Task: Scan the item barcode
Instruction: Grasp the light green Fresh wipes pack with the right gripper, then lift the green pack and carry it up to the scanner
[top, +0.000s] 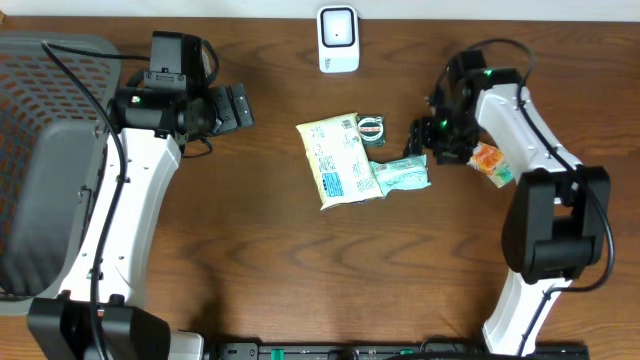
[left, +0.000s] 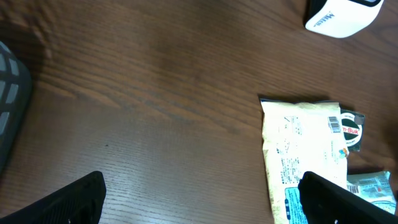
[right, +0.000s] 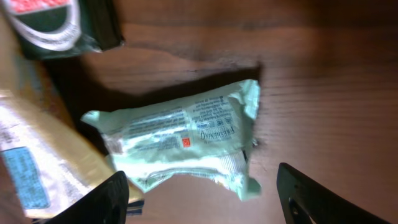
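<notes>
Green packet (top: 402, 176) lies flat on the brown table (top: 250, 260) when seen from above. It touches the big yellow bag (top: 338, 160) at the bag's 4 o'clock. A small dark square pack (top: 371, 130) sits at the green packet's 11 o'clock. The white scanner (top: 338, 39) stands well apart, at 12 o'clock from the yellow bag. The right gripper (top: 420, 150) is at the green packet's 1 o'clock corner, with an orange packet (top: 488, 163) at its 3 o'clock. The left gripper (top: 235, 107) is far off at the yellow bag's 9 o'clock, near a grey basket (top: 40, 150). From the left wrist, the left gripper (left: 199, 199) has its fingers wide apart with only bare table between them. The yellow bag (left: 301, 155) lies at its 2 o'clock and the scanner (left: 339, 15) at 1 o'clock. From the right wrist, the right gripper (right: 202, 196) has its fingers spread wide. The green packet (right: 180, 140) lies loose on the table at its 12 o'clock, and the gripper holds nothing.
</notes>
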